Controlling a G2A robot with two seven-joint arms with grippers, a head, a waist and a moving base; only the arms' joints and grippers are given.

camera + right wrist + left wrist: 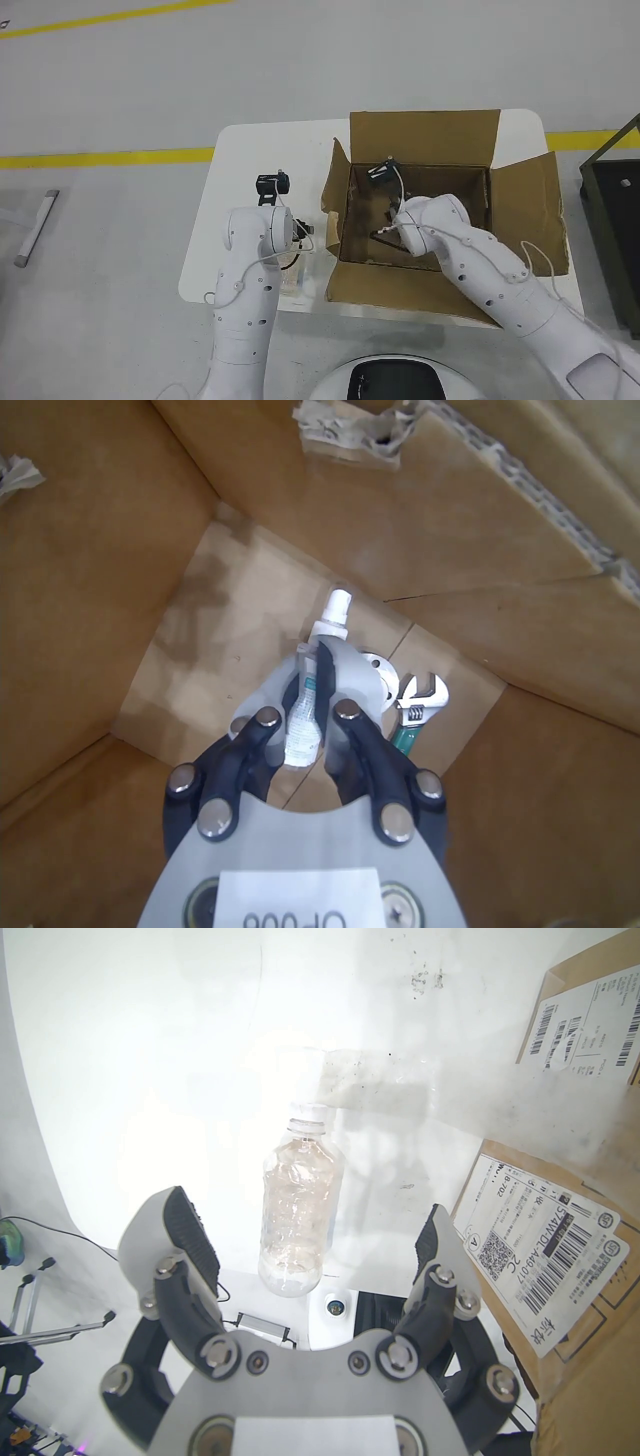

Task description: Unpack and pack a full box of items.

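My right fingers (327,670) were just opening over the small spray bottle (301,730), inside the box (100,575) near the wrench (417,705). I judged it light and slick, best held mid-body. My left fingers (192,1233) hung open over the thin, crushable plastic bottle (297,1218) lying on the counter (150,1078).

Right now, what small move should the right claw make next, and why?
Probably lift straight up: the right claw is opening over the small spray bottle inside the box, with the wrench lying close beside, so a sideways pull might knock it.
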